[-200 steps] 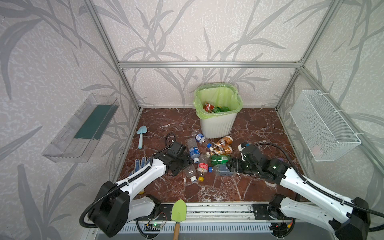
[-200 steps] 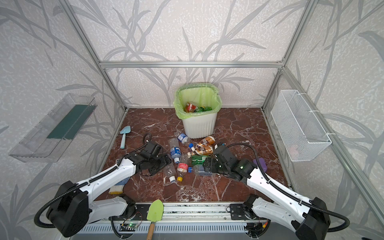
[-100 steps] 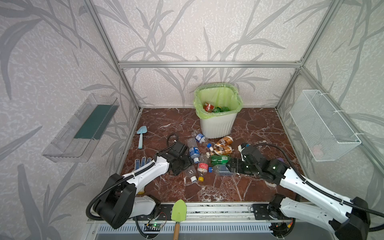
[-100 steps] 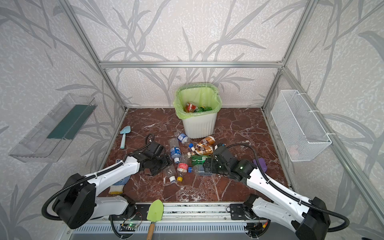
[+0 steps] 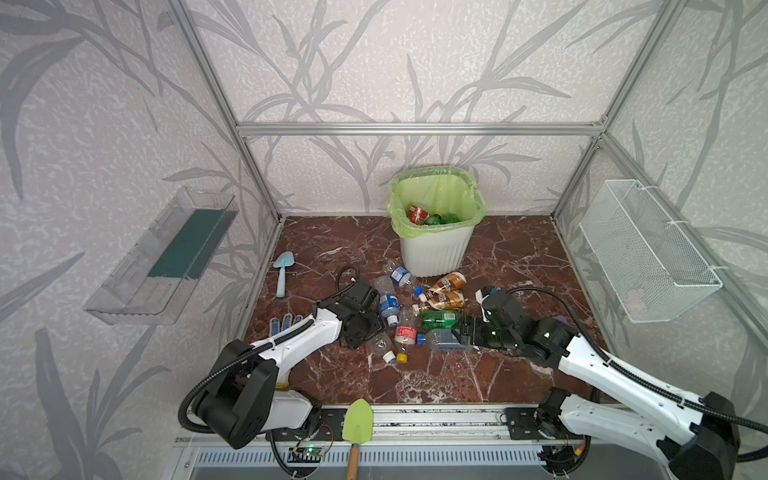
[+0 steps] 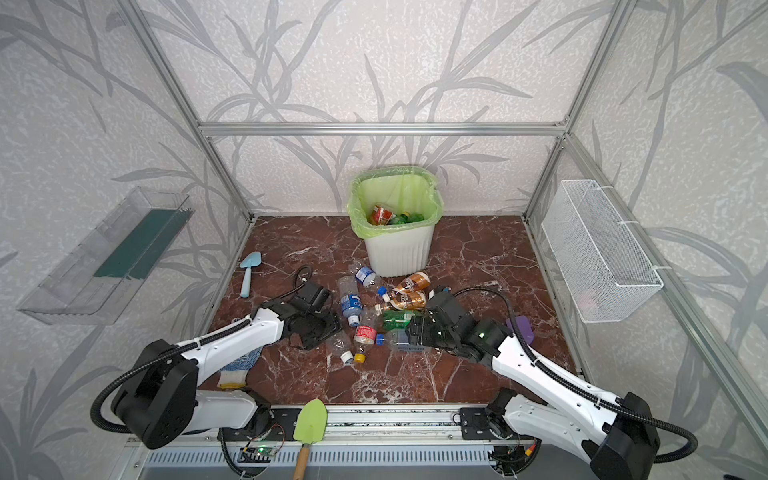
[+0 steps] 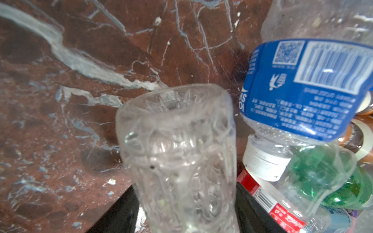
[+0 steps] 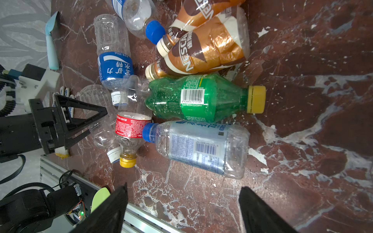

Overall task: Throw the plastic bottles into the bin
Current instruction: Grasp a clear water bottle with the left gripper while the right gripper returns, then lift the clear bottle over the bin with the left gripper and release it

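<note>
Several plastic bottles lie in a heap in front of the bin [image 5: 436,253], which holds a few more. My left gripper [image 5: 376,332] [image 7: 185,217] is closing on a clear unlabelled bottle [image 7: 177,151] [image 8: 94,94] that lies on the floor, a finger at each side. Beside it are a blue-labelled bottle [image 7: 302,90] [image 5: 388,305], a red-labelled one [image 8: 132,129] and a green soda one [image 8: 197,98]. My right gripper [image 5: 459,332] [image 8: 183,199] stands open and empty, low over the floor, just short of a pale-labelled bottle [image 8: 201,147]. Two brown-and-white bottles [image 8: 205,52] lie behind.
A blue toy spade [image 5: 282,270] and a dotted glove [image 5: 284,322] lie at the left, a purple spade [image 6: 521,326] behind my right arm, a green spade [image 5: 357,419] on the front rail. A clear tray [image 5: 166,257] and a mesh basket [image 5: 648,253] hang on the side walls.
My left gripper's jaws have closed in on the clear bottle, but the hand itself has hardly shifted. The right arm has hardly moved.
</note>
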Robot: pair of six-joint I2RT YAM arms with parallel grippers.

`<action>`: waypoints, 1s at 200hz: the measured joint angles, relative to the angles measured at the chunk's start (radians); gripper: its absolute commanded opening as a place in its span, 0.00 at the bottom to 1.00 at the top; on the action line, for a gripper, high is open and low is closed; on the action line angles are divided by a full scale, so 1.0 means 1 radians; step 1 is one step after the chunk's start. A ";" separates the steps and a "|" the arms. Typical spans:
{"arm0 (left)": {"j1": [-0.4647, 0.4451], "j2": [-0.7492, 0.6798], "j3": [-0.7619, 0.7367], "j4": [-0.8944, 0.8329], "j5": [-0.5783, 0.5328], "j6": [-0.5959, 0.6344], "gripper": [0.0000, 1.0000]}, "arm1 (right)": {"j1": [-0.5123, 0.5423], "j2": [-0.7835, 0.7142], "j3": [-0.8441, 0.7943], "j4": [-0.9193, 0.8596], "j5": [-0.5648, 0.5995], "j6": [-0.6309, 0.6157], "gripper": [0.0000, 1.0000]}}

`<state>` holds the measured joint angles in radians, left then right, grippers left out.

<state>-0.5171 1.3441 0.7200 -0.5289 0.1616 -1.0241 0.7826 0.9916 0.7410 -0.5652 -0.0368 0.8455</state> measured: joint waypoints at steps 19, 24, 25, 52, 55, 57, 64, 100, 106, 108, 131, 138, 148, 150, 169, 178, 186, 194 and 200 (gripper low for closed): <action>0.000 0.001 0.000 -0.003 0.000 0.002 0.71 | 0.000 0.003 0.000 0.000 0.000 0.000 0.87; 0.000 0.001 0.000 -0.004 0.000 0.002 0.70 | 0.000 0.003 0.000 0.000 0.000 0.000 0.86; 0.000 0.001 0.000 -0.004 0.000 0.003 0.70 | 0.000 0.003 0.000 0.000 0.000 0.000 0.86; 0.000 0.001 0.000 -0.011 -0.002 0.007 0.68 | 0.000 0.003 0.000 0.000 0.000 0.000 0.86; 0.000 0.001 0.000 -0.011 -0.002 0.009 0.67 | 0.000 0.003 0.000 0.000 0.000 0.000 0.86; 0.000 0.001 0.000 -0.011 -0.002 0.008 0.67 | 0.000 0.003 0.000 0.000 0.000 0.000 0.86; 0.001 0.000 0.000 -0.013 -0.003 0.010 0.66 | 0.000 0.003 0.000 0.000 0.000 0.000 0.86; 0.008 -0.012 -0.004 -0.024 -0.003 0.020 0.62 | 0.000 0.003 0.000 0.000 0.000 0.000 0.86; 0.009 -0.018 -0.008 -0.025 -0.003 0.021 0.61 | 0.000 0.003 0.000 0.000 0.000 0.000 0.86; 0.009 -0.021 -0.010 -0.024 -0.003 0.022 0.61 | 0.000 0.003 0.000 0.000 0.000 0.000 0.86; 0.015 -0.086 -0.050 -0.025 0.002 0.029 0.59 | 0.000 0.003 0.000 0.000 0.000 0.001 0.85; 0.018 -0.114 -0.063 -0.028 0.002 0.030 0.60 | 0.000 0.003 0.000 0.000 0.000 0.002 0.85; 0.023 -0.157 -0.074 -0.041 0.003 0.031 0.60 | 0.000 0.003 0.000 0.001 0.000 0.003 0.85; 0.024 -0.168 -0.076 -0.045 0.003 0.033 0.60 | 0.000 0.003 0.000 0.001 0.000 0.003 0.85; 0.034 -0.246 -0.080 -0.060 0.003 0.038 0.60 | 0.000 0.009 0.000 0.005 0.000 0.004 0.85; 0.035 -0.281 -0.081 -0.068 0.003 0.038 0.60 | 0.000 0.011 0.000 0.007 0.000 0.004 0.85; 0.037 -0.311 -0.082 -0.074 0.003 0.038 0.60 | 0.000 0.013 0.000 0.010 0.000 0.004 0.85; 0.039 -0.338 -0.082 -0.079 0.002 0.038 0.60 | 0.001 0.014 0.000 0.013 0.000 0.005 0.85; 0.040 -0.359 -0.082 -0.084 0.002 0.038 0.60 | 0.001 0.014 0.000 0.015 0.000 0.005 0.85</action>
<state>-0.4770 0.9852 0.6384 -0.6128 0.1638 -0.9863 0.7837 1.0054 0.7410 -0.5503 -0.0364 0.8501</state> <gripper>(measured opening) 0.602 0.851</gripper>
